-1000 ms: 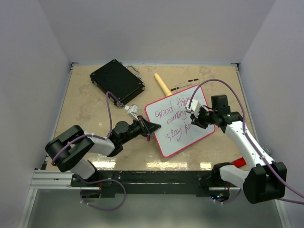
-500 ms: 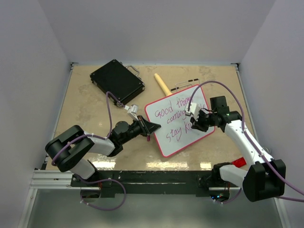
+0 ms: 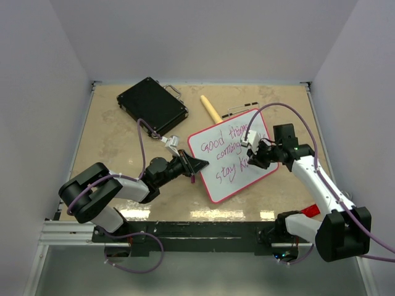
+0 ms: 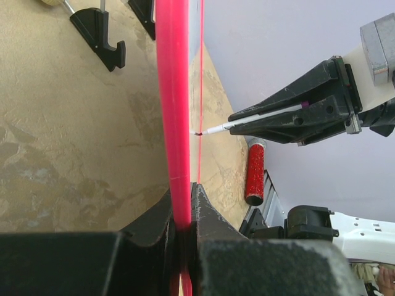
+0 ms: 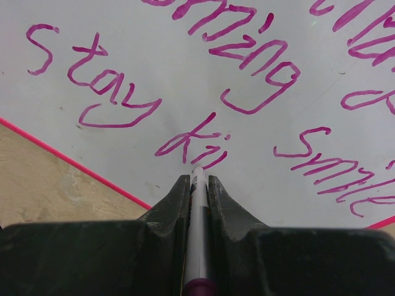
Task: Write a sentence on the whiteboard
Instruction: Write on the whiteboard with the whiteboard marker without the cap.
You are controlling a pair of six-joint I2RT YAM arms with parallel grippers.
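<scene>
Beige counter (image 3: pixel 117 135), low centre: left end effector (image 3: pixel 196 166) clamps the whiteboard (image 3: pixel 225 185) by its pink rim, evidently steadying it mid-frame. Right end effector (image 3: pixel 258 155) pinches the marker (image 5: pixel 197 246), tip on the sentence (image 5: pixel 191 145), "kind" only half-written. Upper left, black case (image 3: pixel 152 105) sits well clear.

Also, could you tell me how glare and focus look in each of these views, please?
Top external: bright glare patches on the table along its near edge, the sentence small but partly legible. Left wrist: the whiteboard rim edge-on and oversaturated red, the left gripper dark. Right wrist: writing crisp, the marker close up and soft.
</scene>
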